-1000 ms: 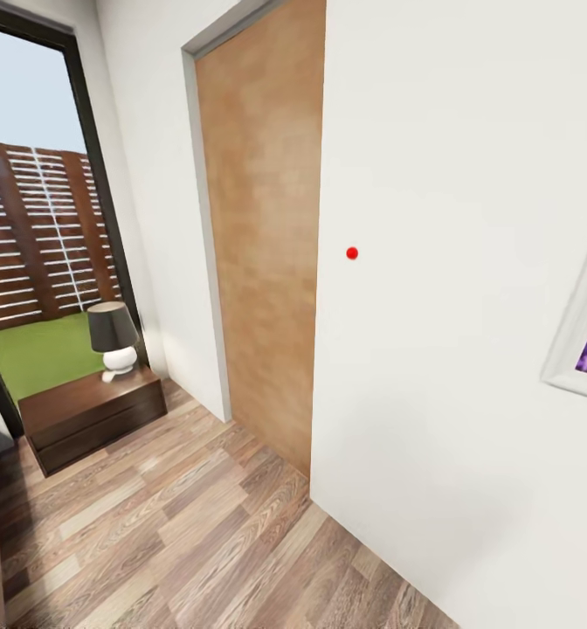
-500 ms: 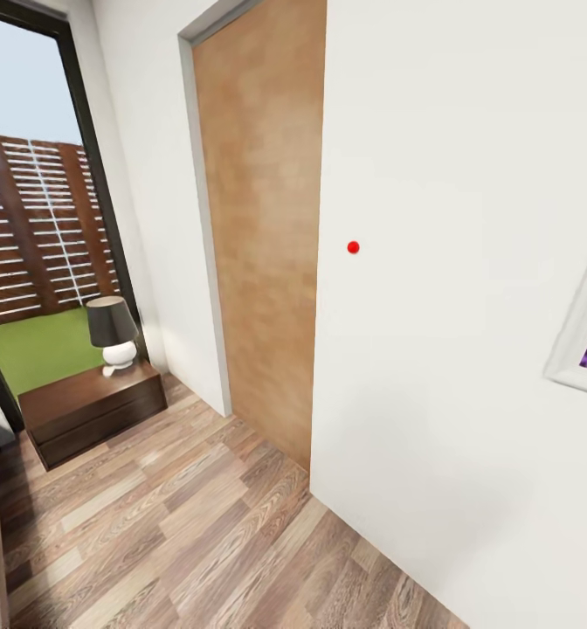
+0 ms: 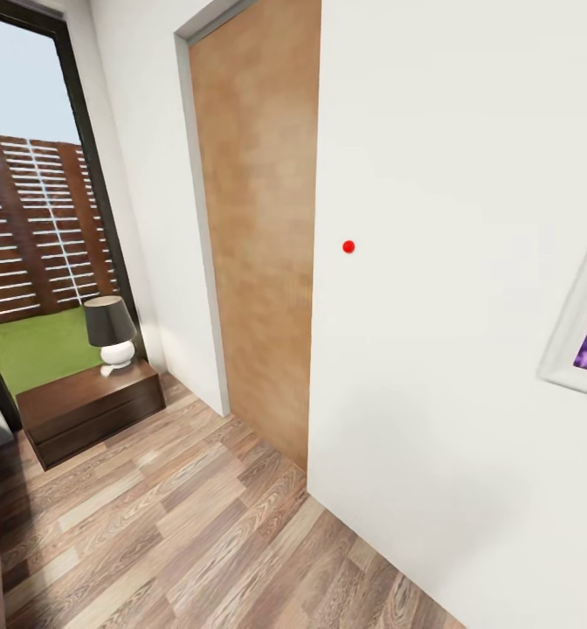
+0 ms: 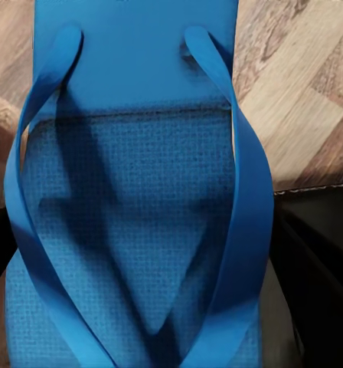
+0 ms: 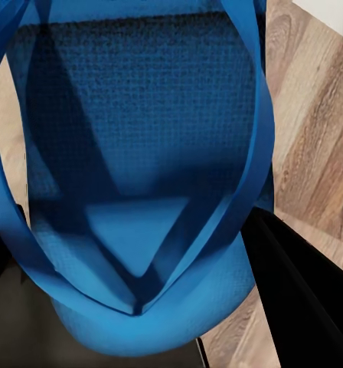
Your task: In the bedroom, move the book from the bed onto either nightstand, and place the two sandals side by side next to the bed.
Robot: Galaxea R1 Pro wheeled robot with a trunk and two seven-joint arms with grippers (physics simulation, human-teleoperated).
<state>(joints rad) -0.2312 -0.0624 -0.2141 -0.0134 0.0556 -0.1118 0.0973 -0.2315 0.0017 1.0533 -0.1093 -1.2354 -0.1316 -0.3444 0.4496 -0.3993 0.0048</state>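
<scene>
In the head view we see a white wall (image 3: 451, 262) and wooden door (image 3: 258, 227) above plank floor (image 3: 180, 533), with a nightstand (image 3: 88, 411) carrying a lamp (image 3: 110, 332) at lower left. In the left wrist view a blue sandal (image 4: 133, 199) sits close against the camera over the floor. In the right wrist view the second blue sandal (image 5: 133, 169) does likewise; we cannot tell how far either gripper is closed.

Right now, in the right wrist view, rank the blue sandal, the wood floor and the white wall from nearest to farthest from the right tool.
1. Sandal: closest, in front of everything else.
2. Wood floor: behind the sandal.
3. White wall: beyond the floor planks, farthest.
</scene>
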